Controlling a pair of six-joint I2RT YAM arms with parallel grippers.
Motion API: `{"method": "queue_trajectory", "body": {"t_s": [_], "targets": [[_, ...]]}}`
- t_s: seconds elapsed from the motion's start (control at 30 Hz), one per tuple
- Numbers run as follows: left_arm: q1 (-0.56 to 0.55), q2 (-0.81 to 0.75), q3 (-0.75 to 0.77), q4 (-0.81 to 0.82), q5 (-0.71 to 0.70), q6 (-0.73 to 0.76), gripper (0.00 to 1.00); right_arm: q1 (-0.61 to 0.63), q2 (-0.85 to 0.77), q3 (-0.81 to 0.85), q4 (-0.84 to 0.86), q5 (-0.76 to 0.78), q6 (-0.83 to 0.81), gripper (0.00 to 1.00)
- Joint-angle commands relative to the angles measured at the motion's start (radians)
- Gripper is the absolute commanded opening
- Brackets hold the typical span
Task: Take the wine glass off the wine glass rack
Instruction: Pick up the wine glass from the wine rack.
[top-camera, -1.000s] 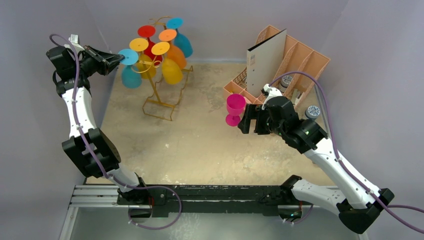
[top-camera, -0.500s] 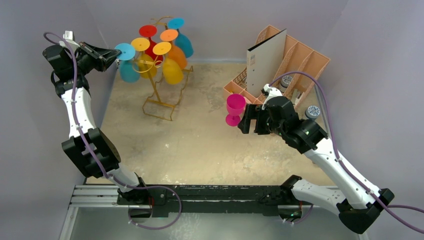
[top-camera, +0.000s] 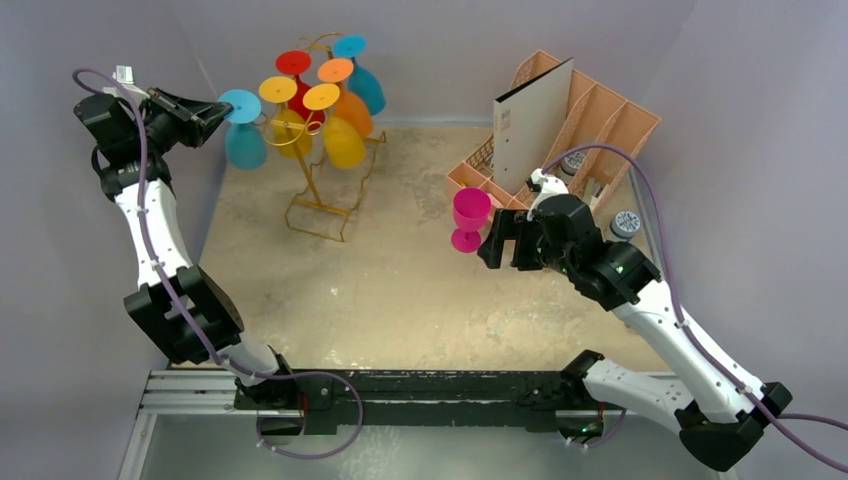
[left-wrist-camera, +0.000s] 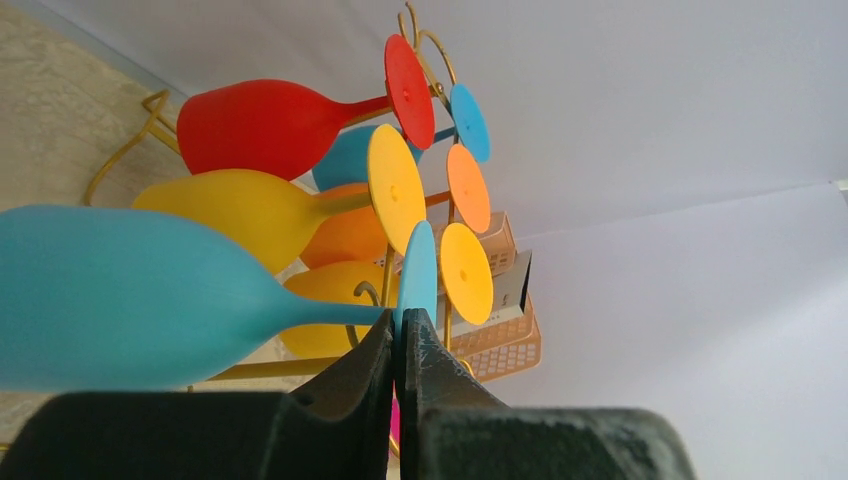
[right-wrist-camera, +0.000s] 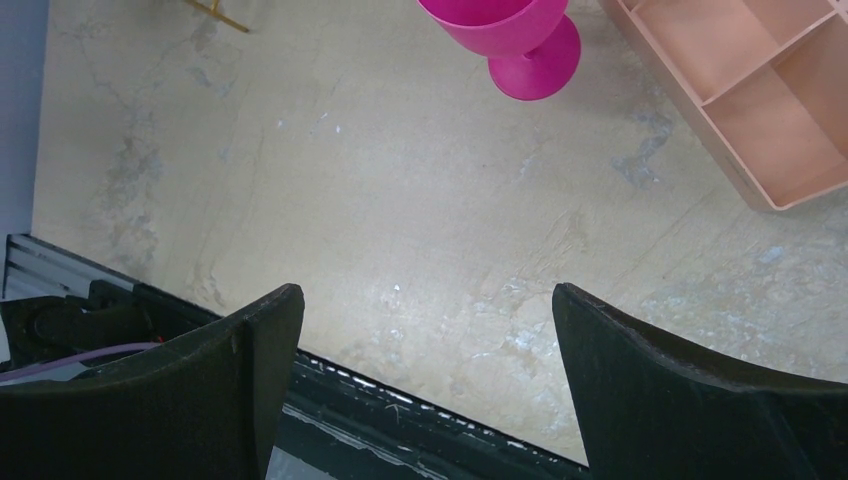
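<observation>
Table (top-camera: 400, 300): supporting all items. The wine glass rack (top-camera: 314, 185) is standing upright at the far left of it, and the peach organiser (top-camera: 610, 120) is sitting at the far right, well apart.

Rack load: red, orange, yellow and blue glasses are hanging bowl-down and crowding one another.

Task item: the light-blue wine glass (top-camera: 243, 147) is hanging at the rack's left edge; the left gripper (left-wrist-camera: 400, 330) is pinching the rim of its foot disc (left-wrist-camera: 418, 265), jaws pressed nearly together on that thin edge. In the left wrist view its stem is passing just beside a curled hook; whether it is clear of the hook cannot be told.

Right side: the right gripper (right-wrist-camera: 425, 295) is hovering over bare table with jaws spread wide, holding nothing; a pink glass (top-camera: 470, 220) is standing upright just beside it.

Risks, as judged:
- The grip is taking only the disc's edge while the bowl is hanging below, so the glass could pivot or slip out.
- A stem catching the hook could drag or tip the light wire rack.
- The bowl is lying close to the neighbouring yellow glass (left-wrist-camera: 230, 205), so a sideways pull could knock it loose.
- Any right-arm motion could topple the pink glass.
</observation>
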Motion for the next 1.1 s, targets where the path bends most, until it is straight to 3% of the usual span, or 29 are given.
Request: {"method": "queue_trajectory", "body": {"t_s": [0.0, 0.6, 0.93, 1.07], "targets": [[0.034, -0.105, 0.005, -0.033, -0.048, 0.067, 0.0, 0.003, -0.029, 0.012, 0.004, 0.02, -0.011, 0.96], [0.05, -0.324, -0.02, -0.359, -0.241, 0.316, 0.0, 0.003, -0.024, 0.006, 0.02, 0.002, -0.02, 0.96], [0.001, -0.526, -0.299, -0.368, -0.273, 0.226, 0.0, 0.003, -0.019, 0.011, 0.025, -0.009, -0.027, 0.96], [-0.042, -0.572, -0.334, -0.513, -0.371, 0.278, 0.0, 0.003, -0.024, 0.013, 0.027, -0.001, -0.038, 0.96]]}}
